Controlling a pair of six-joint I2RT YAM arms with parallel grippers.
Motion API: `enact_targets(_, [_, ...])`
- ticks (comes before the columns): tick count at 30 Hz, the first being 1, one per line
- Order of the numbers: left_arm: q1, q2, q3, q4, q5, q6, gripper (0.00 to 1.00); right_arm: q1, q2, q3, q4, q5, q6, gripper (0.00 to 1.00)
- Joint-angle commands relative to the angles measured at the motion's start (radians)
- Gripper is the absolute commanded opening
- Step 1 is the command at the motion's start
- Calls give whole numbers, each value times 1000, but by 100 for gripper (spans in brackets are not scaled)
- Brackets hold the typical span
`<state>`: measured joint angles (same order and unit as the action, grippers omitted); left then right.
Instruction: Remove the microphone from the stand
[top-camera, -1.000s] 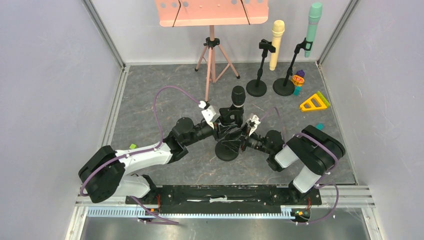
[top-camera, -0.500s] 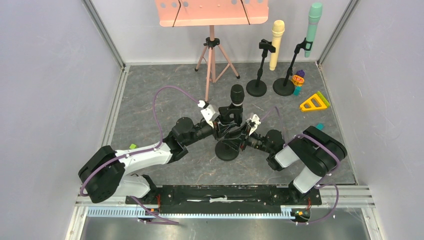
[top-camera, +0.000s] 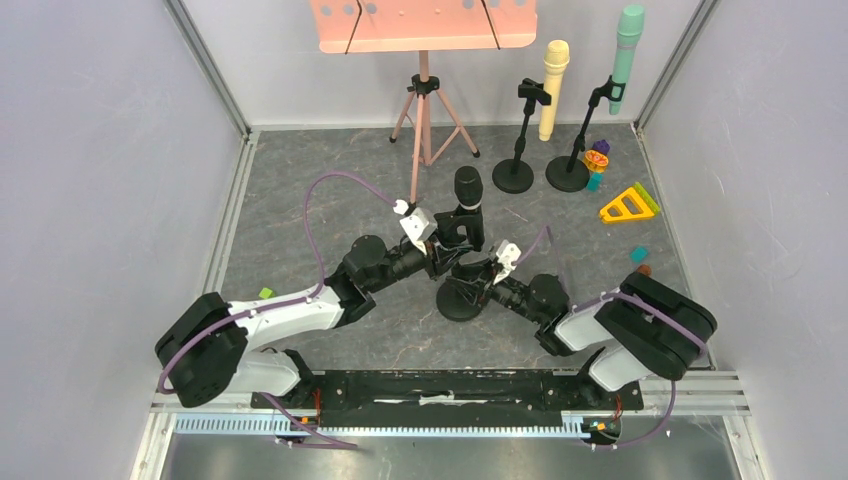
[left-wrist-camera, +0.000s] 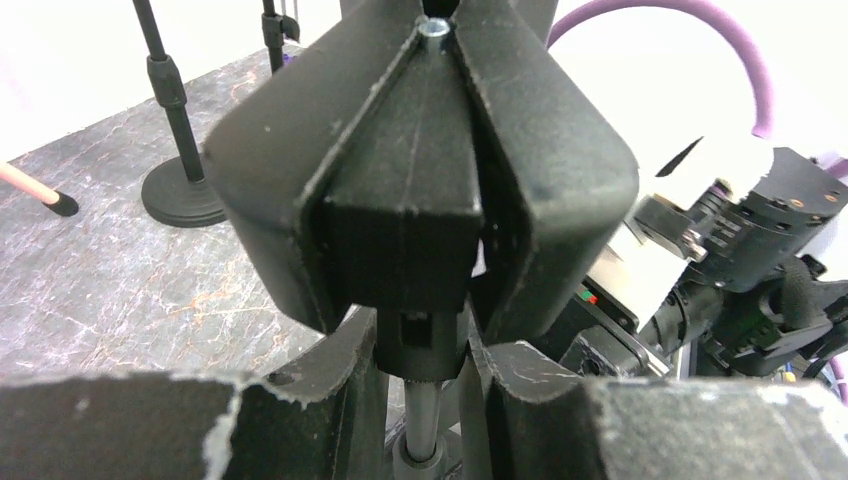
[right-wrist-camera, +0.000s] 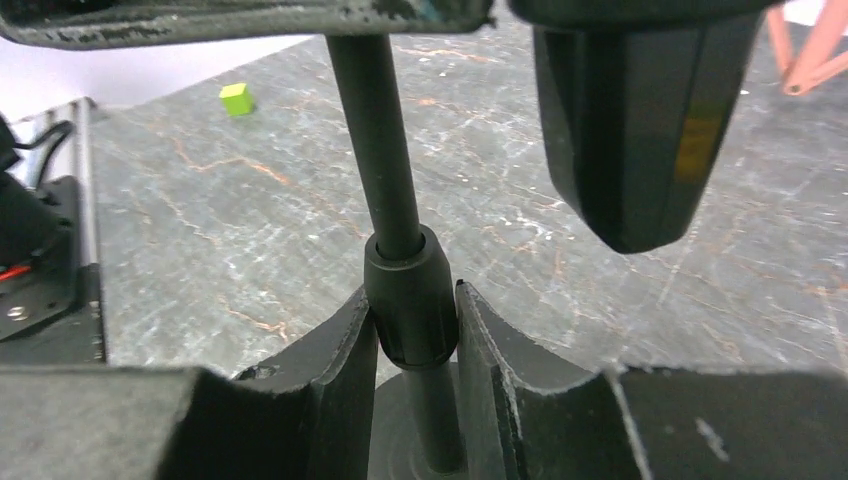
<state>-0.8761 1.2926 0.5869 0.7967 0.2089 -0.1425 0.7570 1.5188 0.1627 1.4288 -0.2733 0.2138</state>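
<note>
A black microphone (top-camera: 467, 190) sits in the clip (left-wrist-camera: 420, 170) of a black stand whose round base (top-camera: 460, 300) rests mid-floor. My left gripper (top-camera: 447, 256) reaches in from the left and is shut on the stand's socket just under the clip (left-wrist-camera: 425, 345). From the right, my right gripper (top-camera: 482, 283) comes in lower down, its fingers (right-wrist-camera: 335, 370) shut on the collar (right-wrist-camera: 410, 295) of the stand's pole. In the right wrist view the microphone's dark tail end (right-wrist-camera: 630, 130) hangs at upper right.
A pink music stand (top-camera: 424, 25) on a tripod (top-camera: 428, 120) is at the back. Two more stands carry a yellow microphone (top-camera: 553, 85) and a green one (top-camera: 626, 55) at back right. A yellow triangle toy (top-camera: 628, 205) lies right, a green cube (top-camera: 265, 293) left.
The right arm has swung its upper links rightward and its jaws have narrowed onto the pole collar. The microphone's head has shifted slightly left. The left gripper has kept its hold.
</note>
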Motion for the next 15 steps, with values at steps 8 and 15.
enact_targets(8, [-1, -19, 10, -33, -51, -21, 2, 160, -118, 44, -95, 466, -312, 0])
enact_targets(15, [-1, -42, 19, -93, -68, 16, 2, 263, -89, 17, -11, 633, -302, 7])
